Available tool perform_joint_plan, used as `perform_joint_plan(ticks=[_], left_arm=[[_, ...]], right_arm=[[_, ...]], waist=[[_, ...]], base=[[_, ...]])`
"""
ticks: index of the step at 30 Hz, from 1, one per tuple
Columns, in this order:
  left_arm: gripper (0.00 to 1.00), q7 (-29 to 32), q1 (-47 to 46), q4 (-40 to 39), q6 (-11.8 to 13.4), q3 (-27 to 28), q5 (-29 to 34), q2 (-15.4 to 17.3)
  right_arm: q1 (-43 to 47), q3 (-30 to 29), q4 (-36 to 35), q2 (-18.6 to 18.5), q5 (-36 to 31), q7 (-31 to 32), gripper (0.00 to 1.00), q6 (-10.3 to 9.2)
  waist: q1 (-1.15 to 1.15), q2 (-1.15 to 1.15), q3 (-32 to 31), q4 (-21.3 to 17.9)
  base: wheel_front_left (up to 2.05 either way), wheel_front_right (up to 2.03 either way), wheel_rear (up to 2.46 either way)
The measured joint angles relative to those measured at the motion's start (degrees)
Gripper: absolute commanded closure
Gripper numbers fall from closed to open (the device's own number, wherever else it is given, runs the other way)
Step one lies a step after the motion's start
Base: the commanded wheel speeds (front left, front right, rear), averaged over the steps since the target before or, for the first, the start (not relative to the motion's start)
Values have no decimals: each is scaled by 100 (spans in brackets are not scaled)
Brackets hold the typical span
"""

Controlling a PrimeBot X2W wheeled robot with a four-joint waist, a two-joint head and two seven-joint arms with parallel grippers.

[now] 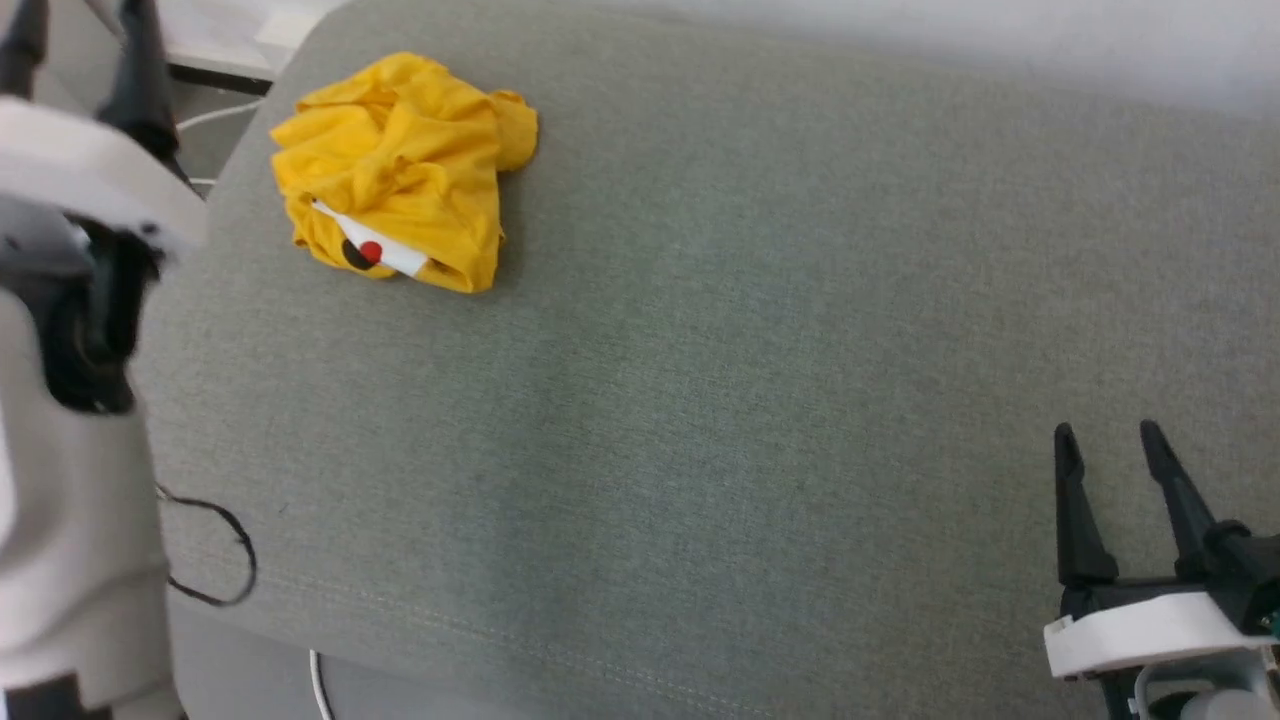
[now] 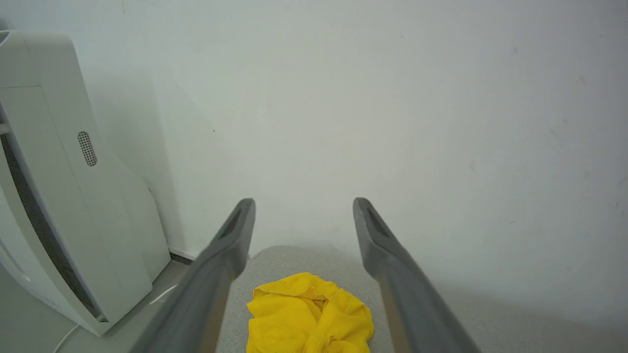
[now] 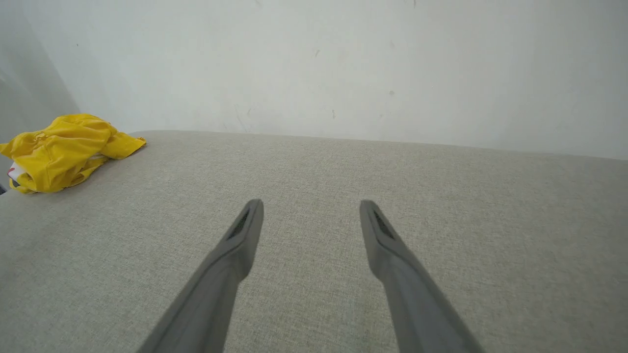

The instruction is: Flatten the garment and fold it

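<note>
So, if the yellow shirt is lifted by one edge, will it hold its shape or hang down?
The yellow shirt lies crumpled in soft folds, so it will probably hang limp and partly unfold. It looks thin, so likely light. On the woven grey cushion, a push would probably bunch it rather than slide it.

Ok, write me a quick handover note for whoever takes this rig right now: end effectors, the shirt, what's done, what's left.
Left end effector: open, empty, aimed toward the garment, not touching it.
Right end effector: open, empty, over the near right of the grey cushion, far from the garment.
The garment: a yellow T-shirt crumpled in a heap near the cushion's far left corner.
Done: nothing; it is neither flattened nor folded.
Left: grasp it, spread it flat on the cushion, then fold it.
</note>
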Motion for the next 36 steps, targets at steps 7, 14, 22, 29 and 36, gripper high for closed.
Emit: perform_joint_plan(ticks=[7, 14, 22, 29, 36], left_arm=[[0, 1047, -931, 966, 60, 145, -499, 162], [0, 1586, -1265, 1681, 209, 242, -590, 431], [0, 2499, -1348, 1987, 196, 162, -831, 513], [0, 2887, -1276, 2287, 202, 104, -871, 586], [0, 2822, -1097, 2549, 252, 76, -824, 703]], right_arm=[[-118, -69, -151, 0, -158, 0, 0, -1], [-307, -120, -311, 1, -240, 0, 0, 0], [-307, -237, -466, 0, -320, 1, 0, 0], [-375, -220, -544, 1, -372, 1, 0, 0], [-387, -231, -582, 1, -421, 1, 0, 0]], waist=[[0, 0, 434, -185], [0, 0, 884, -420], [0, 0, 1346, -667], [0, 0, 1670, -834], [-1, 0, 1813, -1030]], base=[[0, 0, 0], [0, 0, 0], [0, 0, 0], [0, 0, 0], [0, 0, 0]])
